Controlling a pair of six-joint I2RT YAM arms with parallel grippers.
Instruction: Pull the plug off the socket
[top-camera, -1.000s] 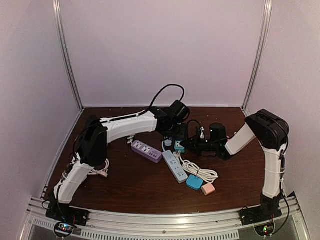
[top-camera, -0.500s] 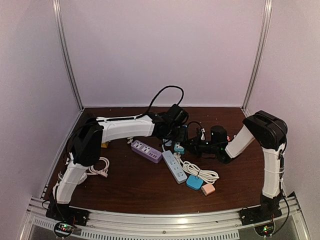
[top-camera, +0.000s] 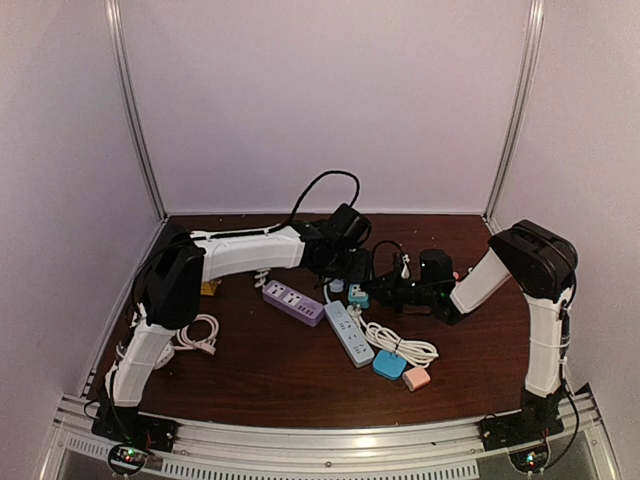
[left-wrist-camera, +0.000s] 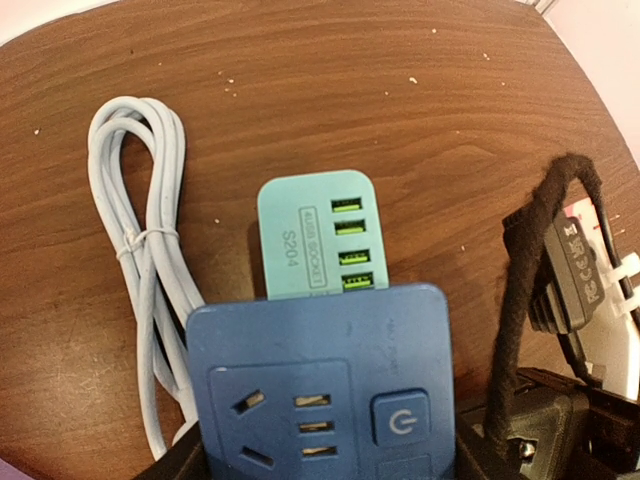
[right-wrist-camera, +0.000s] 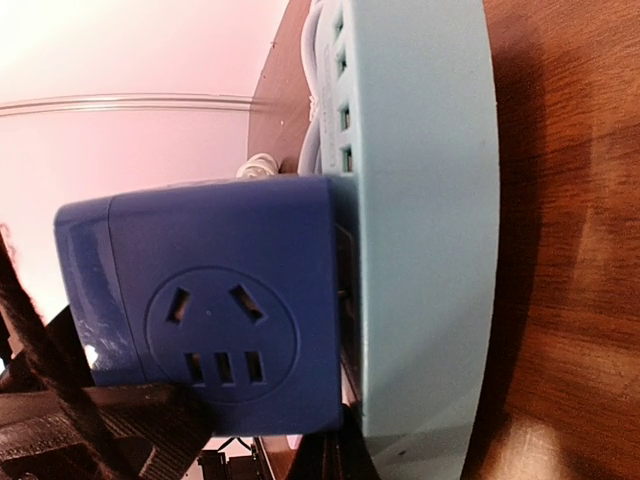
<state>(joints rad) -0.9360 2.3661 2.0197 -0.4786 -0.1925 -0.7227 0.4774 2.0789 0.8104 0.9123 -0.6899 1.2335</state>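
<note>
The left gripper (left-wrist-camera: 325, 462) squeezes the plug (left-wrist-camera: 318, 370), which sticks out of the socket (left-wrist-camera: 318, 235) toward it; the right gripper (top-camera: 380, 291) is clenched tight.

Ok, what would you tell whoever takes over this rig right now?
The left gripper has its fingers closed on the sides of the blue adapter.
The right gripper is shut, with its tip by the teal socket block; I cannot tell if it touches.
The blue adapter sits plugged against the teal socket block.
Done: grip taken. Left: pull the adapter clear, probably steadying the block.
</note>
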